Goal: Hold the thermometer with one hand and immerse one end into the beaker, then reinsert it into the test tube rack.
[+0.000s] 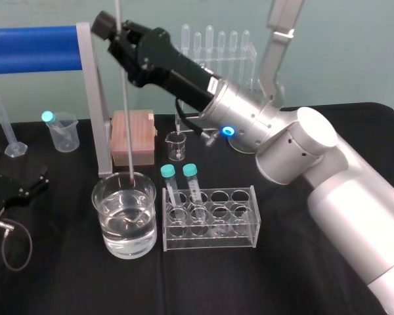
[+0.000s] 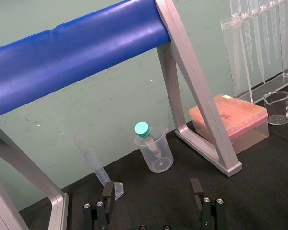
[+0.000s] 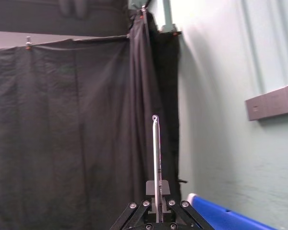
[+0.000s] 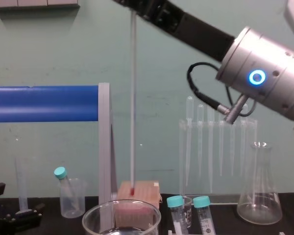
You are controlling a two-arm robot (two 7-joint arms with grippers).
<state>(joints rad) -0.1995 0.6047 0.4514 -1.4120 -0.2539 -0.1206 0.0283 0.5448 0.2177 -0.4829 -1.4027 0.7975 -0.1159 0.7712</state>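
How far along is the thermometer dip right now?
Done: the right hand grips the thermometer upright over the beaker. In hand: the dip; the red tip sits about at the rim, seemingly not yet in the water. Remaining: immersing it, then slotting it into the test tube rack beside the beaker. The left hand is parked, open.

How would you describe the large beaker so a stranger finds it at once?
On the black table, find the clear tube rack holding two teal-capped tubes. To its left stands the large beaker: wide clear glass holding water, unlike the small glass beaker behind.
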